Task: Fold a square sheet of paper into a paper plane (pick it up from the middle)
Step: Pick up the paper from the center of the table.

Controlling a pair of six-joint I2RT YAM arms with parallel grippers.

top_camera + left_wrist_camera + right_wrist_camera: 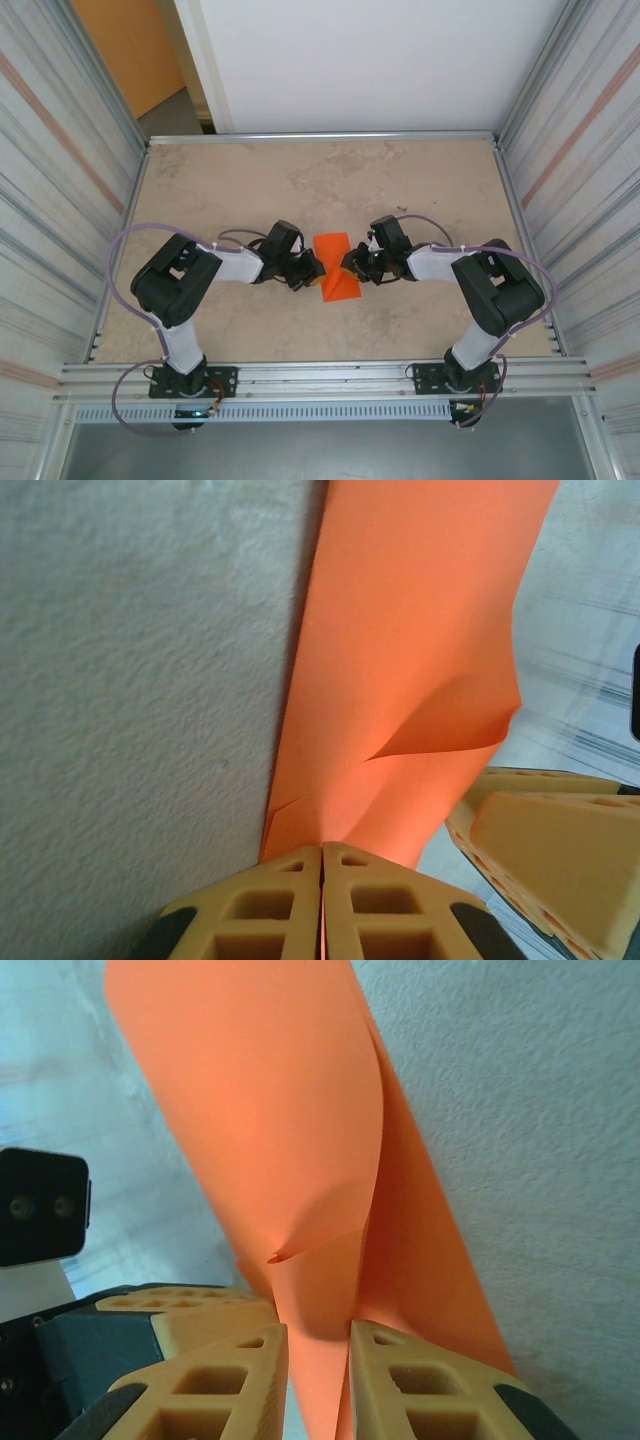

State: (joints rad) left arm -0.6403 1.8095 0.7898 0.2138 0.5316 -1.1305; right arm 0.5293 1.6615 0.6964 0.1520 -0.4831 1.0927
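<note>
Above tabletop (250,180), left claw (322,855) clamps paper (400,660); right claw (318,1330) straddles it, ajar.

A mottled beige table top (250,180) sits between ribbed metal side walls (50,150) — a white panel (380,60) at the far end, an orange-brown panel (125,50) far left.

Soft, even light fills the overhead view, which is sharp across the table (300,180), with only faint shadows under the arms and some wide-angle lean in the side walls. In the wrist views the square sheet of paper (400,630) glows saturated orange (darker in its crease, and in the gap of the right gripper (318,1328)). The near yellow fingers (260,900) look soft, and the pale backgrounds are washed out.
</note>
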